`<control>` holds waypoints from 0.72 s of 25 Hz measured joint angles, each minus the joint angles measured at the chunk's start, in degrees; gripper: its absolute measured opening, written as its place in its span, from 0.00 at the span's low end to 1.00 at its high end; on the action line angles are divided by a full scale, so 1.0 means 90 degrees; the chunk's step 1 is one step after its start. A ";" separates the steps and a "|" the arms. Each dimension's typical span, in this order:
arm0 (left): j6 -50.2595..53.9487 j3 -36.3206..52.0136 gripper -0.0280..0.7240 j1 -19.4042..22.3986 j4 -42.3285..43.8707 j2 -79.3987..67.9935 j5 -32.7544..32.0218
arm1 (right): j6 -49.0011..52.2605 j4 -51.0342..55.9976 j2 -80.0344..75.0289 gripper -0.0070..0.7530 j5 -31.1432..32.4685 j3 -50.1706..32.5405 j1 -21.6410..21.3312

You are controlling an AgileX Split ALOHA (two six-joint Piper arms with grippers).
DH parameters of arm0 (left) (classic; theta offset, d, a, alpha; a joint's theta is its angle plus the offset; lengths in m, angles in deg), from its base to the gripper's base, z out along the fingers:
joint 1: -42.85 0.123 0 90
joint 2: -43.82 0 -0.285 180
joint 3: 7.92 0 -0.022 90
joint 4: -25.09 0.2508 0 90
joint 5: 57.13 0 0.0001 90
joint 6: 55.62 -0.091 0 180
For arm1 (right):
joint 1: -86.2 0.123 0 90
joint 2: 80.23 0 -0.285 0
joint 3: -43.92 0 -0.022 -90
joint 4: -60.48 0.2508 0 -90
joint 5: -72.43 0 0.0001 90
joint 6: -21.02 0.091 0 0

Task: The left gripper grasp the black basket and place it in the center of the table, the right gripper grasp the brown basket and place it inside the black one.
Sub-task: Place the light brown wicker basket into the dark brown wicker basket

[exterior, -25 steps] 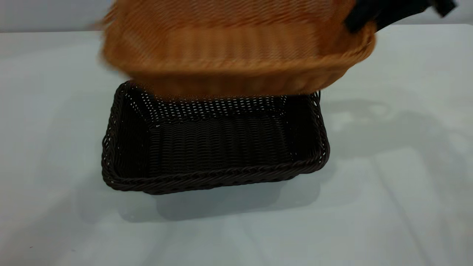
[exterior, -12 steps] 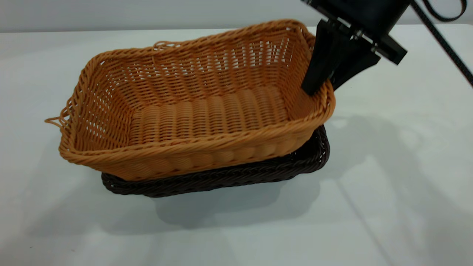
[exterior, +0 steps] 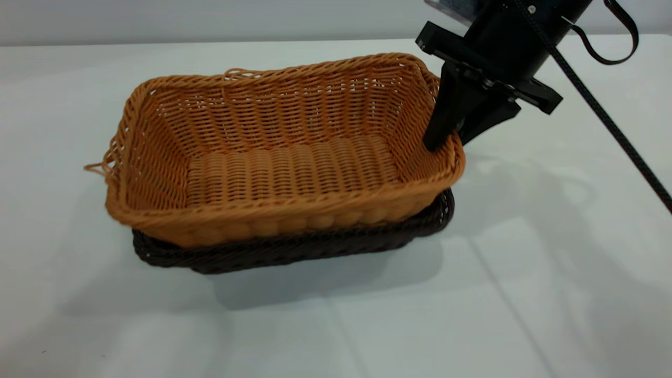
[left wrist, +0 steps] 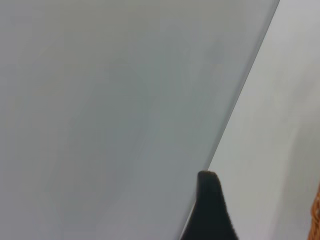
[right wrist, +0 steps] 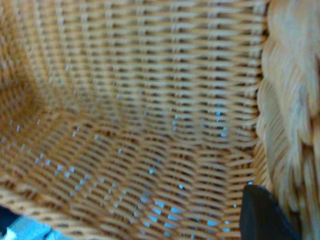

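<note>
While nested in the black basket (exterior: 294, 252) below, the brown basket (exterior: 283, 157) has its end rim pinched by my right gripper (exterior: 446, 142), one finger on each side.

Orange-tan woven brown basket (exterior: 283, 157); dark woven black basket (exterior: 294, 249); white table (exterior: 525, 294).

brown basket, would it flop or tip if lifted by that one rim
The brown basket likely keeps its shape: tight weave, thick braided rim. The right gripper pinches one end wall, so the far end may sag.
</note>
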 joint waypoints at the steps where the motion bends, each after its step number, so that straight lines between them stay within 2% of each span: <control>1: 0.0000 0.0000 0.69 0.0000 0.0000 0.0000 -0.0006 | 0.0089 0.0008 0.0000 0.15 -0.0059 0.0000 0.0000; 5: 0.0000 0.0000 0.69 0.0000 0.0000 0.0000 -0.0047 | 0.0398 -0.0004 0.0000 0.18 -0.0233 0.0000 0.0000; 9: 0.0000 0.0000 0.69 0.0000 0.0000 0.0000 -0.0152 | 0.0632 0.0024 0.0000 0.29 -0.0246 0.0000 -0.0026; 14: 0.0000 0.0000 0.69 0.0000 -0.0006 0.0000 -0.0293 | 0.0031 0.0030 0.0000 0.50 0.0545 0.0000 -0.0048; 18: 0.0014 0.0000 0.69 0.0000 -0.0011 0.0000 -0.0307 | -0.0326 0.0001 0.0000 0.61 0.1197 0.0172 -0.0063</control>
